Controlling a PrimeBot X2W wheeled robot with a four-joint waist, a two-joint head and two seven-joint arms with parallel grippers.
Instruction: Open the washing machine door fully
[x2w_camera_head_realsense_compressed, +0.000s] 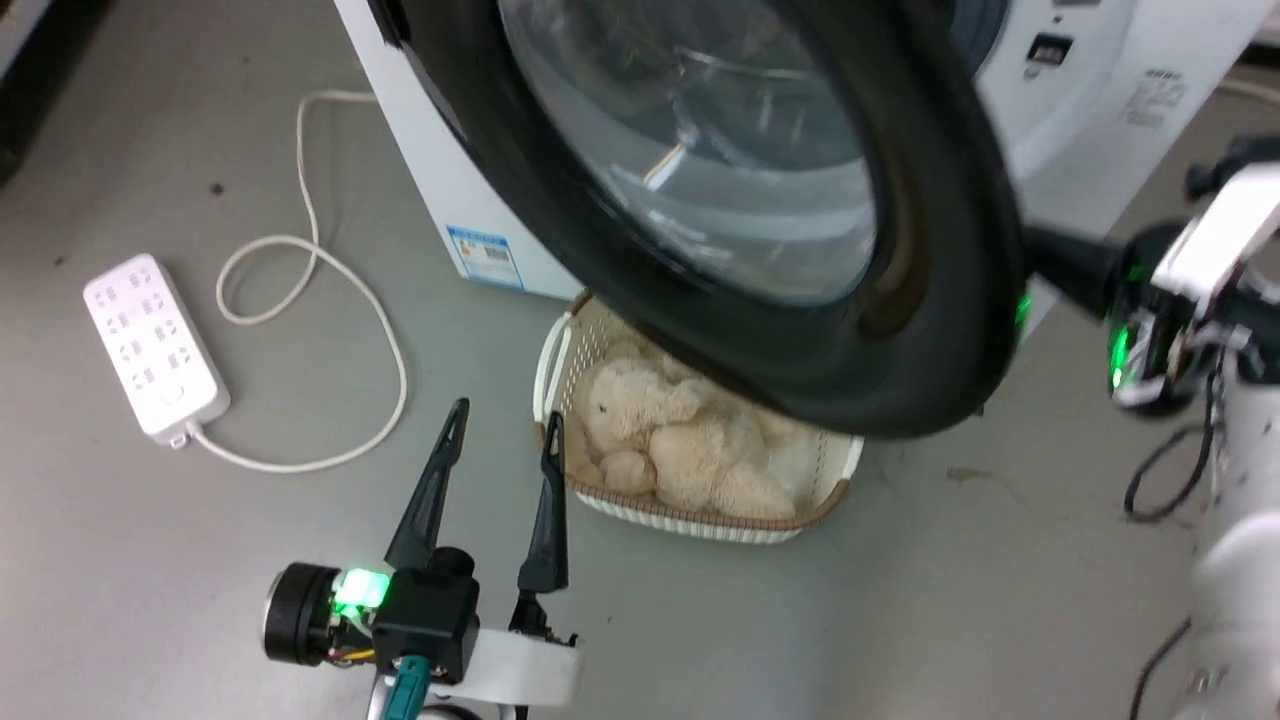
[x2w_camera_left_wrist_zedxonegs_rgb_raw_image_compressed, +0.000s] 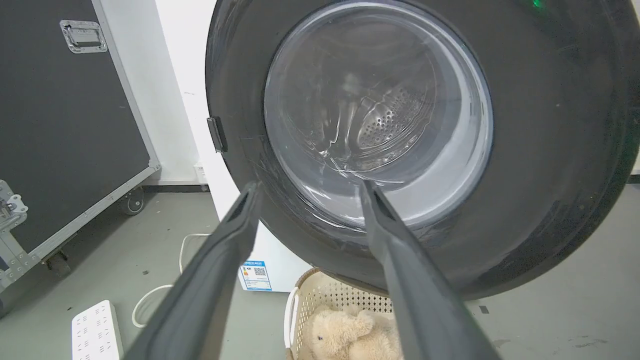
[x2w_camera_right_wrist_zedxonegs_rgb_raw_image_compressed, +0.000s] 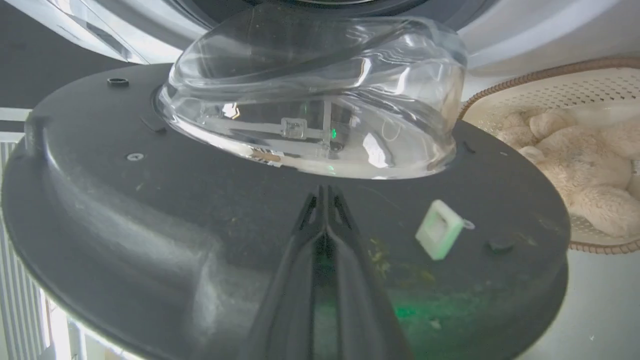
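The washer (x2w_camera_head_realsense_compressed: 1060, 120) stands at the top of the head view. Its door (x2w_camera_head_realsense_compressed: 930, 250) hangs part-way open in front of it, glass bowl facing the drum, above a basket (x2w_camera_head_realsense_compressed: 700, 527) holding a plush toy (x2w_camera_head_realsense_compressed: 670, 440). The right gripper (x2w_camera_right_wrist_zedxonegs_rgb_raw_image_compressed: 325, 192) has its jaws pressed together on nothing, with the tips at the door's dark inner face just below the bowl and near a pale catch (x2w_camera_right_wrist_zedxonegs_rgb_raw_image_compressed: 440, 229); I cannot tell whether they touch. The left gripper (x2w_camera_head_realsense_compressed: 505, 415) hangs low, jaws spread wide and empty, just beside the basket's rim. The step looks like pushing the door wider from inside. To do it well, set the tips on the flat plastic rather than the glass, follow the hinge's arc so they don't slide off, and push steadily until the door stops.
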